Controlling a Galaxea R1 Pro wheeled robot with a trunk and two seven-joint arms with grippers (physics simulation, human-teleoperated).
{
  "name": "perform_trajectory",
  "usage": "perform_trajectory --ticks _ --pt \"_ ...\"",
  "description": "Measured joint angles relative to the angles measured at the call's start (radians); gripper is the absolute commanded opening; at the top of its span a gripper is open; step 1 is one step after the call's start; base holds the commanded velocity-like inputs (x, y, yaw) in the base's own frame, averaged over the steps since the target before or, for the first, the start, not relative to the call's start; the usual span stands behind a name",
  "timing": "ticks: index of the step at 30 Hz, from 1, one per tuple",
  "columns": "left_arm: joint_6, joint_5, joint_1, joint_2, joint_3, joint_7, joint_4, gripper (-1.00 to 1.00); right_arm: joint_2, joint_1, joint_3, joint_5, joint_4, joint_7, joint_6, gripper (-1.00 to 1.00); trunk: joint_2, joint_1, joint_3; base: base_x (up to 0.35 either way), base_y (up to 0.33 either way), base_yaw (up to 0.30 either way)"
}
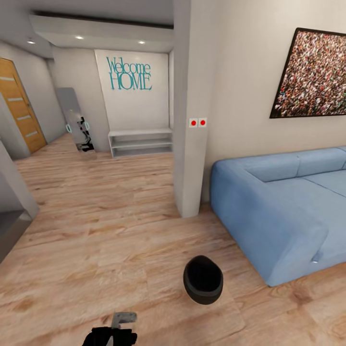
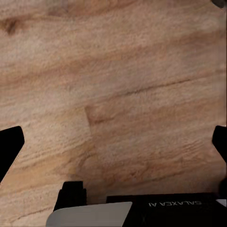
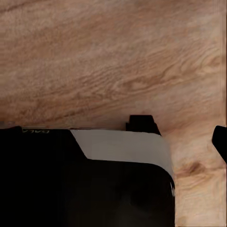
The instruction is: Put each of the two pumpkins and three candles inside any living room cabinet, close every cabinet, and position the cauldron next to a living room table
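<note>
Floorboards (image 2: 113,85) lie bare beneath the left end effector (image 2: 113,142), whose fingers spread wide and hold nothing, probably tucked low for travel. How open the right end effector is I cannot tell. Ahead and to the right of the left end effector the black cauldron (image 1: 203,279) rests on the floor; beyond it, the blue sofa (image 1: 283,206).

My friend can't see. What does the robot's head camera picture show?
A round black cauldron sits on a pale wooden floor, beside a big blue sofa. Behind stands a grey pillar, and a far white wall says "Welcome HOME" in teal letters.
</note>
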Motion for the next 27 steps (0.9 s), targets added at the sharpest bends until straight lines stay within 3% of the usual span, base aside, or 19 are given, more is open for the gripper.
perform_trajectory --ticks 2,4,7,9,14,21,27 --pt "0.012 0.021 -0.038 -0.006 0.000 0.003 -0.002 1.00 0.000 0.000 0.000 0.000 -0.228 -0.010 0.171 1.00 0.000 0.000 0.000 0.340 0.031 0.000" --pt "0.017 0.031 -0.068 -0.011 -0.001 0.005 -0.003 1.00 0.000 0.000 0.000 0.001 -0.399 -0.027 0.275 1.00 0.000 0.000 0.000 0.344 0.013 0.000" --pt "0.020 0.036 -0.117 -0.013 -0.001 0.006 -0.008 1.00 0.001 -0.004 0.001 0.000 -0.560 -0.044 0.359 1.00 0.000 0.000 0.000 0.346 0.005 0.000" --pt "0.021 0.034 -0.141 -0.016 -0.001 0.006 -0.014 1.00 0.001 -0.019 0.001 -0.002 -0.611 -0.045 0.395 1.00 0.000 0.000 0.000 0.347 0.002 0.000" --pt "0.021 0.032 -0.168 -0.028 -0.001 0.004 -0.039 1.00 -0.001 -0.103 0.000 -0.010 -0.634 -0.037 0.425 1.00 0.000 0.000 0.000 0.336 0.000 0.000" --pt "0.022 0.033 -0.170 -0.028 0.000 -0.004 -0.080 1.00 -0.002 -0.219 0.001 -0.075 -0.667 -0.035 0.531 1.00 0.000 0.000 0.000 0.117 0.000 0.000" --pt "0.052 0.051 -0.170 -0.029 -0.006 -0.014 -0.099 1.00 0.000 -0.250 0.002 -0.095 -0.645 -0.042 0.552 1.00 0.000 0.001 0.000 0.015 0.000 0.000"
